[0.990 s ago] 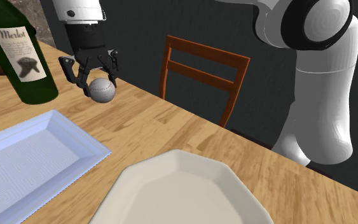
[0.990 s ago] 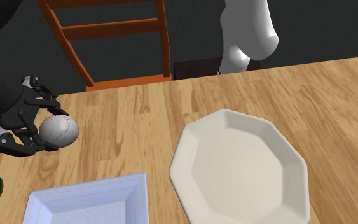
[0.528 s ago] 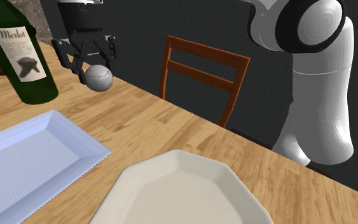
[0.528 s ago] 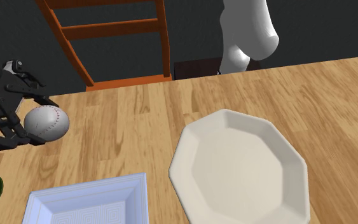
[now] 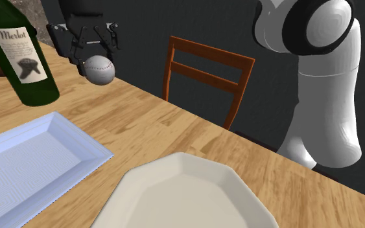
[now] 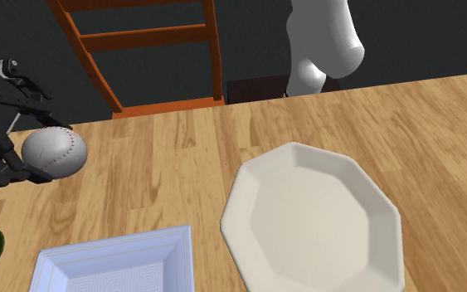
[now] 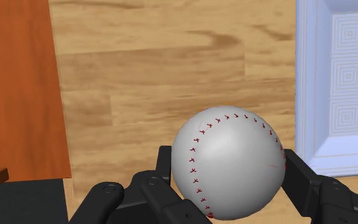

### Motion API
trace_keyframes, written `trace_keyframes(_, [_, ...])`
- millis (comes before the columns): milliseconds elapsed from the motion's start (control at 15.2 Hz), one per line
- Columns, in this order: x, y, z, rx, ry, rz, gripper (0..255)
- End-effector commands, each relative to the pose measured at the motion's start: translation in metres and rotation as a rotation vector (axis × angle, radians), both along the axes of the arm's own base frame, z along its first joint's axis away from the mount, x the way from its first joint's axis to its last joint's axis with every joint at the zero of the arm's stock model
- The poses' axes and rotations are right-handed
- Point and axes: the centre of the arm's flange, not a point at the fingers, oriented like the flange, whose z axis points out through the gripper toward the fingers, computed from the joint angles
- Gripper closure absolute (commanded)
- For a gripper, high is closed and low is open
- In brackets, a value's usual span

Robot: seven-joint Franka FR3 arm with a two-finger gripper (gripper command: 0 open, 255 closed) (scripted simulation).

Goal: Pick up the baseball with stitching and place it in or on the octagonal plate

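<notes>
The hand [image 5: 97, 60] grips the baseball [image 5: 100, 69] between its two fingers, red stitching showing. The ball seems to hang clear of the counter [image 6: 165, 170], though the gap is hard to judge. It is at the shoulder view's far left, near the bottle [image 5: 19, 55]. The plate [image 6: 314, 211] lies well apart, nearer, right of the tray [image 5: 32, 162].

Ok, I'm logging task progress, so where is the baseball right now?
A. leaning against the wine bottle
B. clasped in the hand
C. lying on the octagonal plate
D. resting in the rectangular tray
B: the baseball is clasped between the fingers of the hand above the wooden table, and the octagonal plate is bare.
</notes>
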Motion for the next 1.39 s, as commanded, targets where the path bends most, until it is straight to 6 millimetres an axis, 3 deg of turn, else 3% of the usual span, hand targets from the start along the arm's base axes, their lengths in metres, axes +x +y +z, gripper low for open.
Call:
trace_keyframes(0, [-0.024, 0.005, 0.0, 0.0, 0.0, 0.0, 255])
trace_keyframes(1320, [-0.278, 0.076, 0.002, 0.0, 0.0, 0.0, 255])
